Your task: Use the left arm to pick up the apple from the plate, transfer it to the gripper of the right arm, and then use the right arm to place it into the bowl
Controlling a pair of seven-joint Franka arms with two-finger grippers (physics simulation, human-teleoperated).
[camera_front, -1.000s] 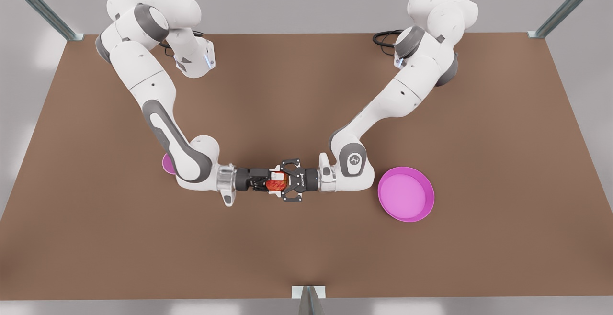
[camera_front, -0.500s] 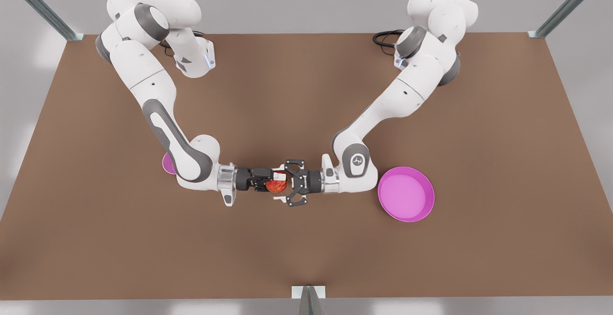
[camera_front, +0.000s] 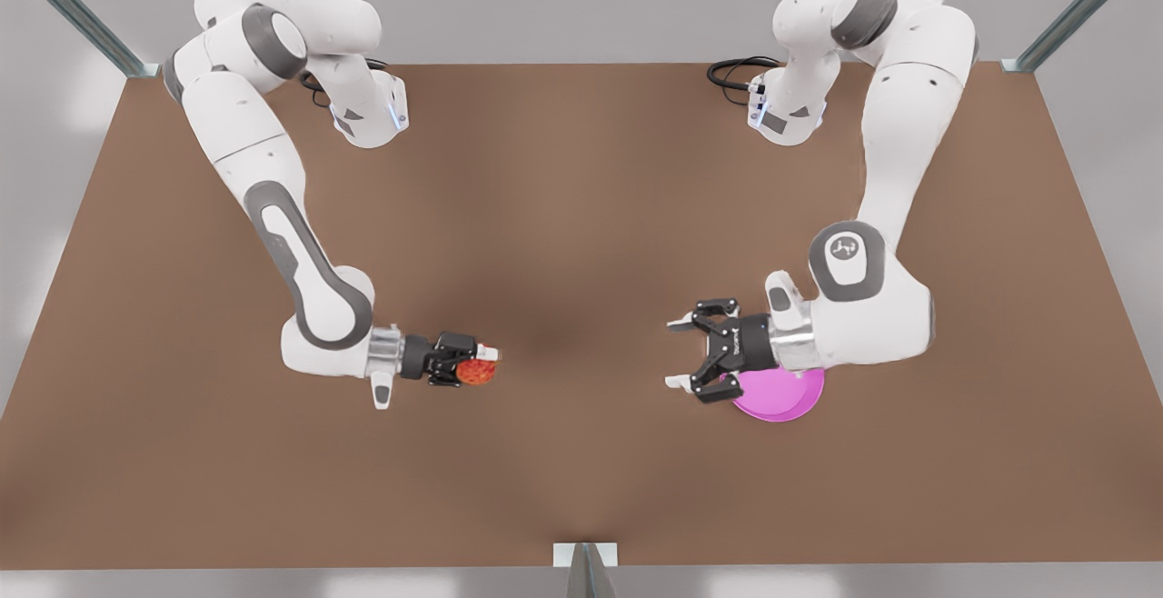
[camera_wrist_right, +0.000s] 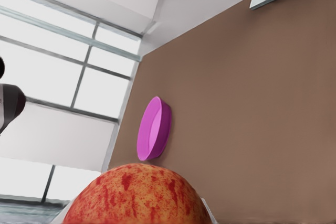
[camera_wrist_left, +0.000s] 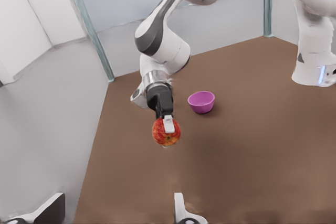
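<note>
The apple is in the air above the bench, in neither dish. It is gripped between the fingers of the right gripper, on the front view's left. In the right wrist view the apple sits very close to the camera, which confirms this arm has it. The grip is from the sides, so the fruit can simply be dropped when the fingers part.

The bowl stands on the bench near this arm, as the left wrist view shows, so I judge the handover is done and only the placing remains.

The left gripper is well apart, on the front view's right, high above the bench. Its fingers are spread wide and hold nothing; this arm is backing away.
</note>
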